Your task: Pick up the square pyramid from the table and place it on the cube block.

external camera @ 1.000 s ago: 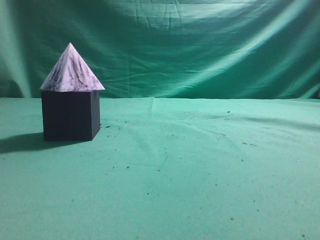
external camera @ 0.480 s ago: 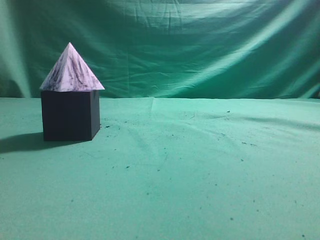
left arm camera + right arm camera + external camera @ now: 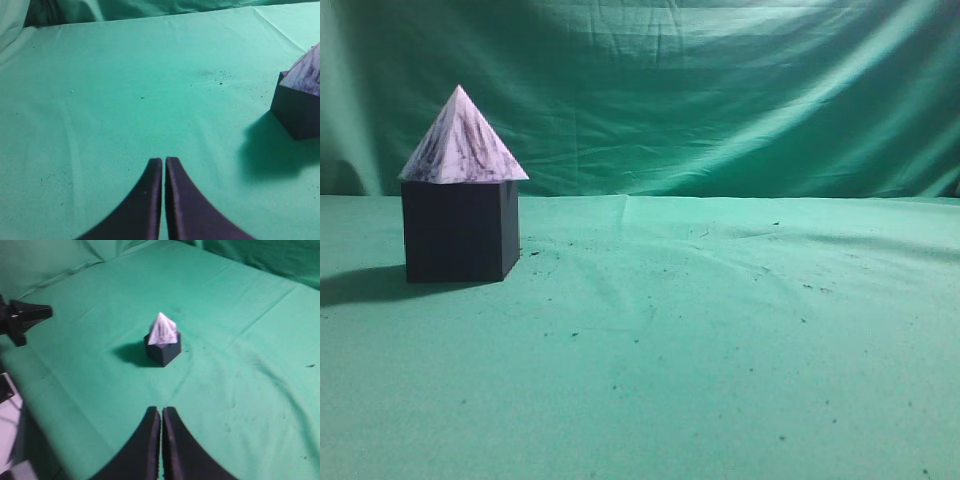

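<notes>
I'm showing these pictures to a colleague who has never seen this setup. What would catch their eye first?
Most striking is the little tower at the left of the exterior view: the marbled white square pyramid sits on the dark cube block, stark against the green table. Next come the wrist views, where the left gripper and the right gripper are each closed and empty, well away from the stack.

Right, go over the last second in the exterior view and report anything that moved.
Nothing visibly changed. The square pyramid sits on the cube block at the left of the table exactly as before, and no arm enters the exterior view in any of the three pictures.
</notes>
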Robot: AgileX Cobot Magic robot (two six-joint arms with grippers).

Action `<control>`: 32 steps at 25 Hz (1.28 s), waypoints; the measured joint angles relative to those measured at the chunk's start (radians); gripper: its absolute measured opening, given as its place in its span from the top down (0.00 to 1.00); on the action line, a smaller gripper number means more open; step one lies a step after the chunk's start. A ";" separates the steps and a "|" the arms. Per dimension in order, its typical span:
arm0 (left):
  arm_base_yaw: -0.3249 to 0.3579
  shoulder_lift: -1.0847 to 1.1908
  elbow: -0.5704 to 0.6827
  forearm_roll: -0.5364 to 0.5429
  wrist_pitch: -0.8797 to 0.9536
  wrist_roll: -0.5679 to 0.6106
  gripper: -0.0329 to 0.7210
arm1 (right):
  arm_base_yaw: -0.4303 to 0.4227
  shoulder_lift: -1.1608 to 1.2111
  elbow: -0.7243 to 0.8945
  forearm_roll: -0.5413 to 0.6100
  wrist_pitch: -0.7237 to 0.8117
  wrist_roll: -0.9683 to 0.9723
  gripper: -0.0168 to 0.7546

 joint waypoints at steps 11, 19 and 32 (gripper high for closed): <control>0.000 0.000 0.000 0.000 0.000 0.000 0.96 | -0.442 -0.337 0.468 -0.037 -0.444 -0.004 0.98; 0.000 0.000 0.000 0.000 0.000 0.000 0.96 | -0.737 -0.433 0.730 -0.037 -0.492 -0.004 0.98; 0.000 0.000 0.000 0.000 0.002 0.000 0.96 | -0.808 -0.436 0.842 -0.044 -0.544 -0.005 0.98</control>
